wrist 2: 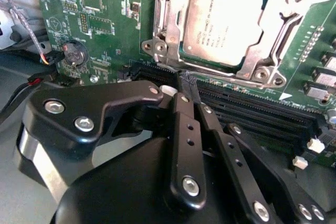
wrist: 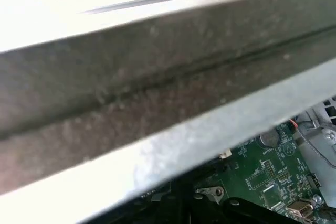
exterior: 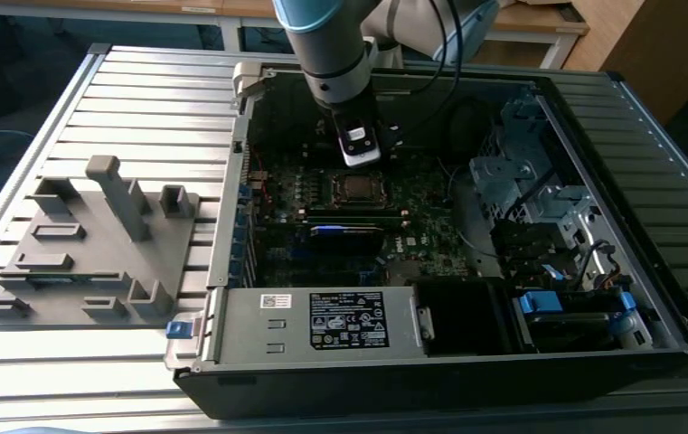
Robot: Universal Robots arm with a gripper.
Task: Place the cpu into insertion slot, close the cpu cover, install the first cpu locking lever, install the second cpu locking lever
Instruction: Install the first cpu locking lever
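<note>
Hovering just beside the dull silver-grey square cpu (wrist 2: pixel 223 22), black gripper (wrist 2: pixel 187 81) is pinched closed, empty. It sits mid green motherboard (wrist 2: pixel 100 19), shiny silver frame cpu cover (wrist 2: pixel 167 22) down around it.

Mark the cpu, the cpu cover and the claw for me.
cpu (wrist 2: pixel 223 22): second wrist view, middle of its silver-grey top.
cpu cover (wrist 2: pixel 169 19): second wrist view, one side bar of the shiny frame.
claw (wrist 2: pixel 188 83): second wrist view, between the black fingertips.
</note>
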